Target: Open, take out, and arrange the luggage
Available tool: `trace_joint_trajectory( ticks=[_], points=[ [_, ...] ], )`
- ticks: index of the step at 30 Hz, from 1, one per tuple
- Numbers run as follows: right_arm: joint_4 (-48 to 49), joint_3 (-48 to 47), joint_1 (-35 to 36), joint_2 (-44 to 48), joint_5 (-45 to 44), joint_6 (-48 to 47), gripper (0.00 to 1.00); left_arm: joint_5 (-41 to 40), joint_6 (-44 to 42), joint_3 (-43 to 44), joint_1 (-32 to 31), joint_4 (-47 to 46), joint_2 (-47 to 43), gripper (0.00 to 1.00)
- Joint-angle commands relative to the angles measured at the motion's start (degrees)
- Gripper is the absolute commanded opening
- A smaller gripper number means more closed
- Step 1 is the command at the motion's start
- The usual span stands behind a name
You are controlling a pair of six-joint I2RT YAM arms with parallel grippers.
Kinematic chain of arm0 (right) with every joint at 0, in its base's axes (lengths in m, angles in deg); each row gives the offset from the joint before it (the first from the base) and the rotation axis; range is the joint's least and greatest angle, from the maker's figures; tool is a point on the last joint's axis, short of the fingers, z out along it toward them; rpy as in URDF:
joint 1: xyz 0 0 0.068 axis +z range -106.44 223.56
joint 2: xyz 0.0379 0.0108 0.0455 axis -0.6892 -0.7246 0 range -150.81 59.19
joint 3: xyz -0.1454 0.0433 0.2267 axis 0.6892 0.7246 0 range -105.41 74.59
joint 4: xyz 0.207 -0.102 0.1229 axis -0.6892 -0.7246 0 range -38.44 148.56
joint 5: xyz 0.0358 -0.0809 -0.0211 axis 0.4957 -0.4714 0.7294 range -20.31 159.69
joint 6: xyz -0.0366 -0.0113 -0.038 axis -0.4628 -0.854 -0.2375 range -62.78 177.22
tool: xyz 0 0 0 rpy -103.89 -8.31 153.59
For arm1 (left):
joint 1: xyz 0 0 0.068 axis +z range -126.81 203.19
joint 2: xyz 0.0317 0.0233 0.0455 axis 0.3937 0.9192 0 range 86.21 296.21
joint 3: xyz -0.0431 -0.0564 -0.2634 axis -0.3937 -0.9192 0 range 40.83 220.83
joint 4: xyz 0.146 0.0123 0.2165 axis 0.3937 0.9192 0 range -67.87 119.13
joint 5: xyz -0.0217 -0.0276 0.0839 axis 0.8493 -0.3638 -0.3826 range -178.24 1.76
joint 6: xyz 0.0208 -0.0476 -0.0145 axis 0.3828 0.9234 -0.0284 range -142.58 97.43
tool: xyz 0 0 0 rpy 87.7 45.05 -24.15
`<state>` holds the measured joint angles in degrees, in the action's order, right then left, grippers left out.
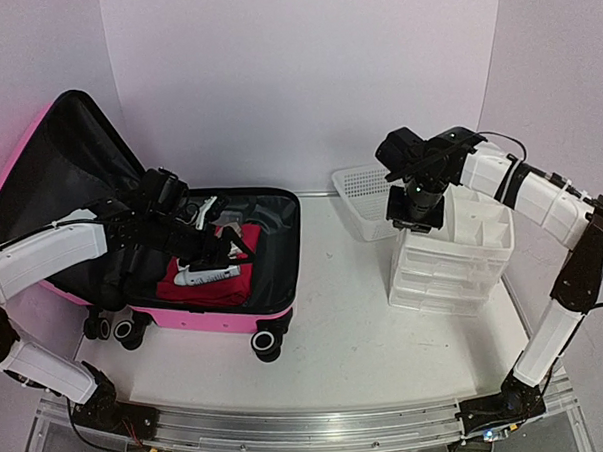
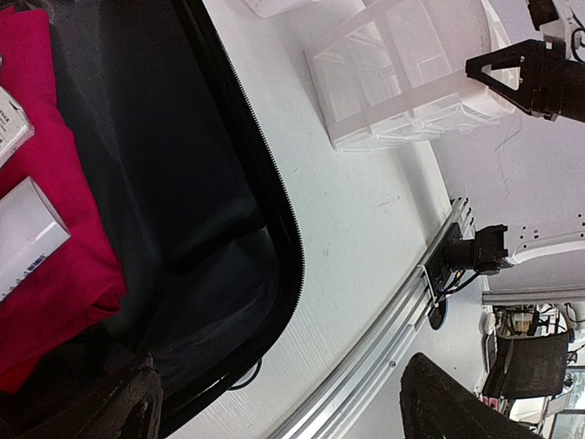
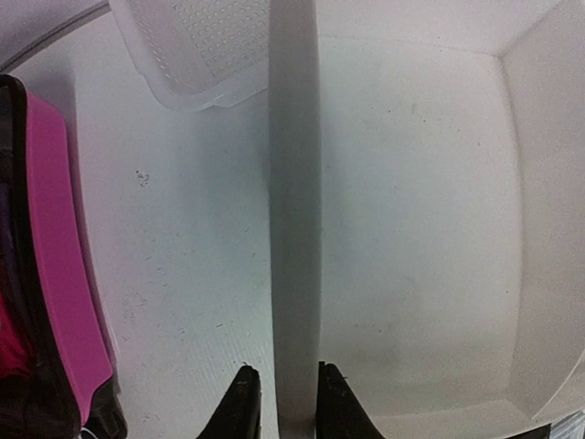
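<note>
Luggage [image 1: 235, 314]: lies open on the left side of the tabletop [image 1: 356, 324], pink shell down, black wheels [image 1: 270, 342] toward the near edge. The lid [image 1: 68, 156] stands raised to the left rear with its black lining showing. In the lower half is a folded red cloth [image 1: 199, 286] with a white tube [image 1: 209, 275] lying on it. Further dark and white items sit behind these, too tangled to identify.

Left claw [image 2: 279, 393]: reaches into the open luggage from the left. Its jaws are spread wide and hold nothing. The wrist view places it over the black lining near the zipper edge on the organizer side, with the red cloth off to one side.

Right claw [image 3: 288, 402]: sits over the top of the organizer [image 1: 453, 264], which stands on the right of the tabletop, well apart from the luggage. The jaws are narrowly parted, one finger either side of the wall of the top tray on the luggage side. I cannot tell whether they pinch that wall or only straddle it.

Basket [image 1: 365, 198]: white mesh, on the tabletop just behind the organizer's left corner, toward the back wall.
</note>
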<state>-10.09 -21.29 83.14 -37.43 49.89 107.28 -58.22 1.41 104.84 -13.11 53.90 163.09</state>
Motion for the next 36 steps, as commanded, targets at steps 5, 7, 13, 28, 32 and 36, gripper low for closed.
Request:
trace_joint_trajectory(
  ticks=[5,7,13,28,32,36],
  points=[
    [5.15,-7.98,0.68,0.88,6.52,-9.98,0.50,0.64,0.51,1.34,-0.53,-2.59,-0.33,0.91],
    [4.87,-8.51,0.69,2.97,9.54,-16.54,0.62,0.63,0.62,1.27,-0.62,-2.59,-0.37,0.91],
    [-0.44,-8.05,0.27,12.30,8.54,-34.84,0.98,0.89,0.71,2.85,-1.09,-2.59,0.46,0.91],
    [-10.63,-7.01,-42.51,13.18,27.78,-33.89,0.98,-0.79,2.04,7.62,-7.28,-2.59,4.31,0.91],
    [-9.03,-1.41,-44.55,13.44,30.86,-33.15,0.97,-1.28,2.36,7.09,-8.45,-2.59,3.66,0.91],
    [-6.00,4.42,-44.75,16.79,35.91,-32.25,0.93,-1.57,2.30,6.28,-8.77,-2.59,3.62,0.91]
  ],
)
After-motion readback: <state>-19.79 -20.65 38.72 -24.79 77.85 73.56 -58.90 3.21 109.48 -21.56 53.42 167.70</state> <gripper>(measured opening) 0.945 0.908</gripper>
